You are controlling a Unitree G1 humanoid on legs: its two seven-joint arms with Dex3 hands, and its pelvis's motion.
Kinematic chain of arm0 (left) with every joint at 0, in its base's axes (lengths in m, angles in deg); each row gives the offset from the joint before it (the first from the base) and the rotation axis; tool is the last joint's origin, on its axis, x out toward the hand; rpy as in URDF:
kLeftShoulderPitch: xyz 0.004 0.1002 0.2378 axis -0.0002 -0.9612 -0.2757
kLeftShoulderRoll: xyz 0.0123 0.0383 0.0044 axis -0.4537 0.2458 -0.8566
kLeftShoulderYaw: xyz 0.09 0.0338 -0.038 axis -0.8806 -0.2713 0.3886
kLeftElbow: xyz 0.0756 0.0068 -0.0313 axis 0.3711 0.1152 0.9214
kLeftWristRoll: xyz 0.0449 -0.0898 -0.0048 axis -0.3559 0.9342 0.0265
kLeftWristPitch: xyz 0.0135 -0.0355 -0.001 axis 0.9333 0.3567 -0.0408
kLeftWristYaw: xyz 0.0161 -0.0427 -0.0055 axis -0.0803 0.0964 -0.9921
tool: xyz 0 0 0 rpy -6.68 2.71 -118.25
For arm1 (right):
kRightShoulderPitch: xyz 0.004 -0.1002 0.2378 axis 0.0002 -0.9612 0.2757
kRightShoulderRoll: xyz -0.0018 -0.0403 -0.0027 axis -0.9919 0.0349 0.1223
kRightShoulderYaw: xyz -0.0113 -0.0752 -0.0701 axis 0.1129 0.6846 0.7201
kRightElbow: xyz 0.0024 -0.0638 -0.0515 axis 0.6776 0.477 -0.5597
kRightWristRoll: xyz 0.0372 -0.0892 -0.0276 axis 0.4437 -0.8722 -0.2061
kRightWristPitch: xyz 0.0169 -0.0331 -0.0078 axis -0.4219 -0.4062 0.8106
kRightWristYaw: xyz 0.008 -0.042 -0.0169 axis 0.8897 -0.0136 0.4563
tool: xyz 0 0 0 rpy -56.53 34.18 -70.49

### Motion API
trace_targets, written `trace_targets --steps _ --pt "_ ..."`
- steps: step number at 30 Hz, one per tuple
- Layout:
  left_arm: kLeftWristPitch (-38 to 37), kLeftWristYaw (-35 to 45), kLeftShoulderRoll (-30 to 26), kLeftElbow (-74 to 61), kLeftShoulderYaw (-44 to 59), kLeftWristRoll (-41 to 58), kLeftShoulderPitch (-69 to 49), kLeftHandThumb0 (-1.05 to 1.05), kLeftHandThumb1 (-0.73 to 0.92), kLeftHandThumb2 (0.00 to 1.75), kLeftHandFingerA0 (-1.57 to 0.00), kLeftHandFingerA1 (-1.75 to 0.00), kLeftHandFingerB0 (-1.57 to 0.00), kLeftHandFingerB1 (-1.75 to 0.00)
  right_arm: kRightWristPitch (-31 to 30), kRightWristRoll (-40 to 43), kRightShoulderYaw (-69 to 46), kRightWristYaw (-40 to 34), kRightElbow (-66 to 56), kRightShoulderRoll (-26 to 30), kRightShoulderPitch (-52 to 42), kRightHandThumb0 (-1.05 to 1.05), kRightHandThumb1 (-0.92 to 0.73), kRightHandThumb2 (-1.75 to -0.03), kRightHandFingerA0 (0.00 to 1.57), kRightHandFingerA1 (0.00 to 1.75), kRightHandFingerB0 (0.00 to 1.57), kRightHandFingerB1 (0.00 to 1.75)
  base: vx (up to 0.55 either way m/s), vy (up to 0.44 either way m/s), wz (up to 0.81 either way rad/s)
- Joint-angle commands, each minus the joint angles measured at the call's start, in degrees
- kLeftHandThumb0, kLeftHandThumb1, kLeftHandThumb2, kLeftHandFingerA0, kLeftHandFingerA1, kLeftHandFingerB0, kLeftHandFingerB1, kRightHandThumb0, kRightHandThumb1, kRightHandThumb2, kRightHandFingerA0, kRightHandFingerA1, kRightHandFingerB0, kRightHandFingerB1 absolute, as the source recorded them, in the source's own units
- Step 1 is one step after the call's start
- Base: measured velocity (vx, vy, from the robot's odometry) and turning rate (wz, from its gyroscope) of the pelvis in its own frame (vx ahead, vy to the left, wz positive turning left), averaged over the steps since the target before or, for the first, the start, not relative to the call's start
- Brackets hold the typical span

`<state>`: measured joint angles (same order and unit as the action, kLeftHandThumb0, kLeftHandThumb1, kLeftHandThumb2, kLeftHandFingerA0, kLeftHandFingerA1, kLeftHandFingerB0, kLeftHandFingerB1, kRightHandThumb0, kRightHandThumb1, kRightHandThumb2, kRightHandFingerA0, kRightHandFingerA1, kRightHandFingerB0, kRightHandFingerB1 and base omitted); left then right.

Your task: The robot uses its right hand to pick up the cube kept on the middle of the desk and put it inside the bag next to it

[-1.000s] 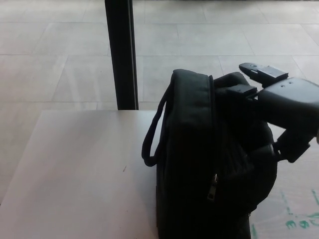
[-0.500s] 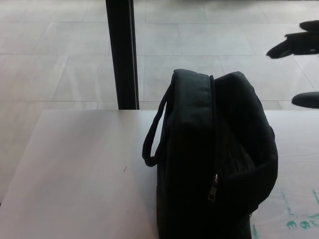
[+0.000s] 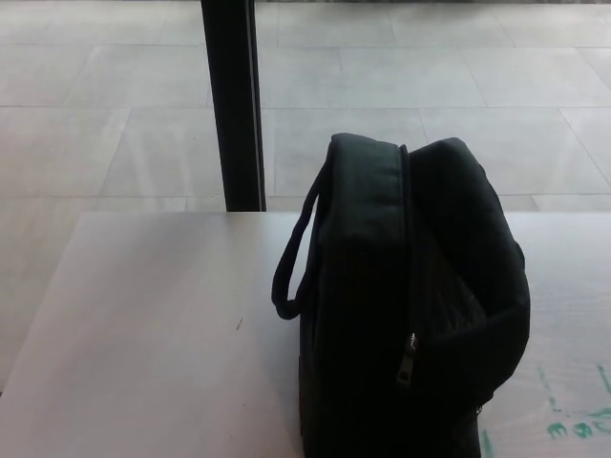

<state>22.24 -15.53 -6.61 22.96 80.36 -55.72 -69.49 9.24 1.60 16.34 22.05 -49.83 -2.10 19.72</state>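
Note:
A black bag point(image 3: 401, 315) stands upright on the pale desk point(image 3: 143, 334), right of centre, with its carry handle point(image 3: 289, 258) looping out on its left side and a zipper pull point(image 3: 408, 361) hanging on its front. Its top bulges open toward the right. No cube shows anywhere on the desk; the inside of the bag is hidden. Neither of my hands is in the picture.
A dark vertical post point(image 3: 232, 100) rises behind the desk's far edge, with tiled floor point(image 3: 430, 76) beyond. Green markings point(image 3: 578, 420) sit on the desk at the lower right corner.
My right hand, which was over the bag's right top a second ago, lifted away to the upper right and has now left the picture. The bag stays put.

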Motion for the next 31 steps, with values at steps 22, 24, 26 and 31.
trace_targets --steps 22,24,26,31 --pt "0.5 0.5 -0.8 0.5 0.2 -0.3 -0.9 -0.54 0.69 0.60 -0.27 -0.47 -0.27 -0.39 1.1 5.3 -14.1 -28.7 29.3 -18.1 -20.7 -0.62 -0.73 -0.61 0.16 0.61 0.22 0.57 0.00 0.000 0.00" --pt "0.9 0.4 -0.8 0.5 0.5 0.0 -0.5 -0.51 0.69 0.60 -0.25 -0.48 -0.25 -0.40 2.4 5.9 -12.7 -28.0 33.1 -18.6 -21.0 -0.57 -0.70 -0.61 0.21 0.63 0.22 0.55 0.00 0.000 0.00" --pt "1.1 0.5 -0.7 1.0 0.8 0.4 -0.1 -0.51 0.69 0.60 -0.25 -0.48 -0.25 -0.40 2.6 5.9 -11.4 -27.6 34.4 -18.4 -21.2 -0.57 -0.70 -0.61 0.21 0.63 0.22 0.55 0.00 0.000 0.00" --pt "0.3 0.1 -0.9 0.5 0.4 -0.6 -0.4 -0.56 0.67 0.60 -0.27 -0.47 -0.26 -0.39 1.0 9.4 -9.0 -21.9 37.3 -17.3 -20.8 -0.58 -0.69 -0.61 0.19 0.62 0.20 0.53 0.00 0.000 0.00"
